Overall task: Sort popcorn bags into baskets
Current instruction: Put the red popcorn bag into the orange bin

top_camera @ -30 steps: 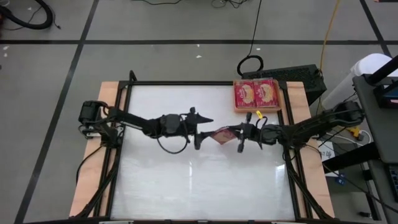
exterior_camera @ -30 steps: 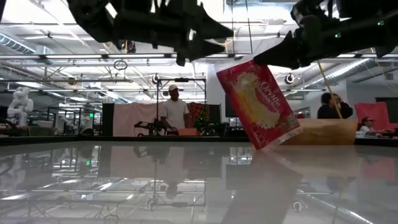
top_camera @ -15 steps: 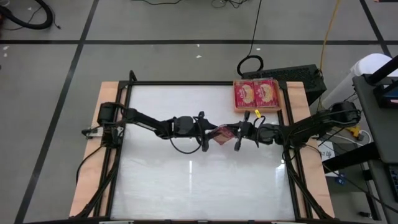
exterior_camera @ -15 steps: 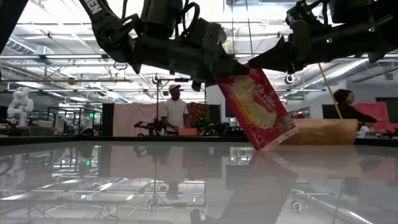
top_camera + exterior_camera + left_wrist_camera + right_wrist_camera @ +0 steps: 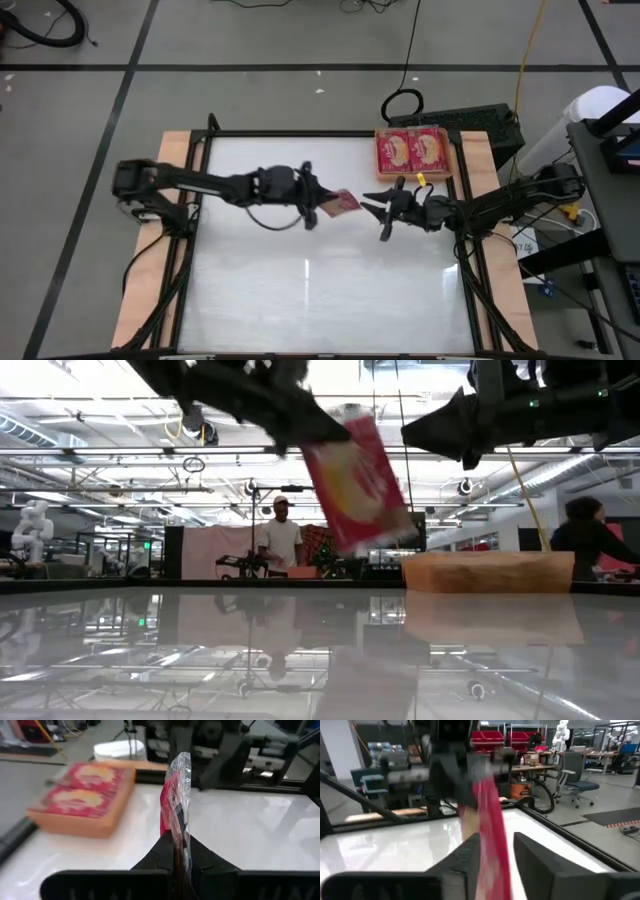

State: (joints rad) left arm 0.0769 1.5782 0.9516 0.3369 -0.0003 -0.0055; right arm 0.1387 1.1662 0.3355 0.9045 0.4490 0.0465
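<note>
Above the middle of the table, the left gripper (image 5: 318,203) is clenched on the edge of one popcorn bag (image 5: 343,201), which hangs clear of the white table (image 5: 320,290); the left wrist view shows its fingers (image 5: 167,851) pinched together on the crinkled seam. Just to the right, the right gripper (image 5: 381,205) stands with its jaws parted, and the high view shows a gap between it and the bag, so it looks released. Further out, at the far right corner, the orange basket (image 5: 413,177) already holds two bags lying flat, side by side. To finish this step well, I judge the left arm should carry the bag far and right, over the basket's low wall, then lower it flat before letting go, while the right arm draws back out of the way. The high view gives the spacing of the arms and the basket's contents; the low view shows instead that the bag (image 5: 355,485) hangs tilted well above the tabletop, with people standing in the room beyond.
</note>
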